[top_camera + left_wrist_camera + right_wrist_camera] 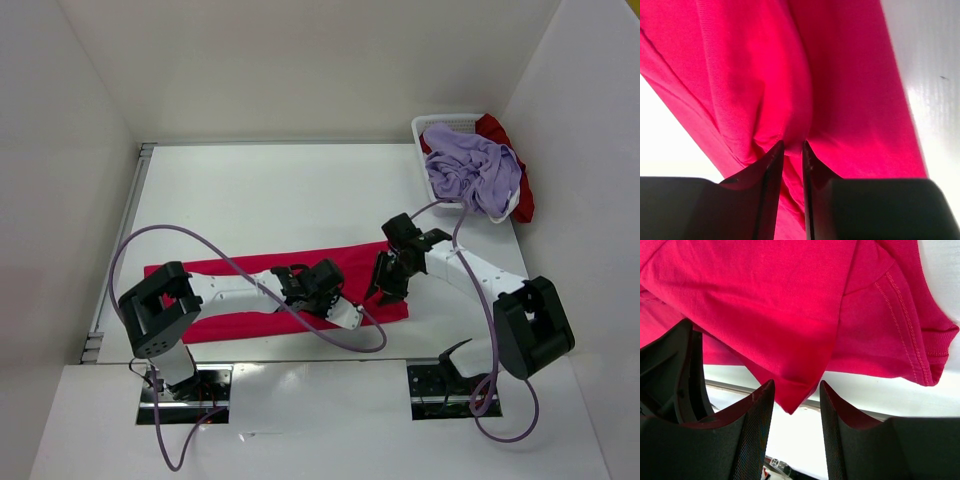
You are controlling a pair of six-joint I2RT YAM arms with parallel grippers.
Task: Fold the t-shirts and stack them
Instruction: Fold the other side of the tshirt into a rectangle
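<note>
White-walled bay, white table point(300, 190). Magenta-pink t-shirt point(345, 260) lies on it as a long left-right strip toward the near edge, and looks already narrowed by a lengthwise fold. Both arms are at its right end.

Left gripper point(793, 144): jaws narrow, nipped on a pucker of pink cloth that bunches right at the tips. Right gripper point(796, 385): jaws about half apart, straddling a folded corner that hangs between them. No pinch visible there. Sleeve hem point(935, 350) sits just right of that corner.

Step looks like taking the right end to fold it over toward the left. To do it well:
- Right should close on the corner through both layers ahead of any lift, or one side drags and the fold skews.
- Left's bite is a bunch, not an edge. Probably fine as a carry point.
- Hold both grips level, move them together, lay flat, release late.

Around: basket point(440, 125) in the far right corner, lavender t-shirt point(470, 170) heaped in it, dark red t-shirt point(522, 195) spilling over its right side. Both are well apart from the work.

In the way: left arm's purple cable point(175, 229) loops across the pink strip and ends up near the grippers. It could snag or get folded in.
</note>
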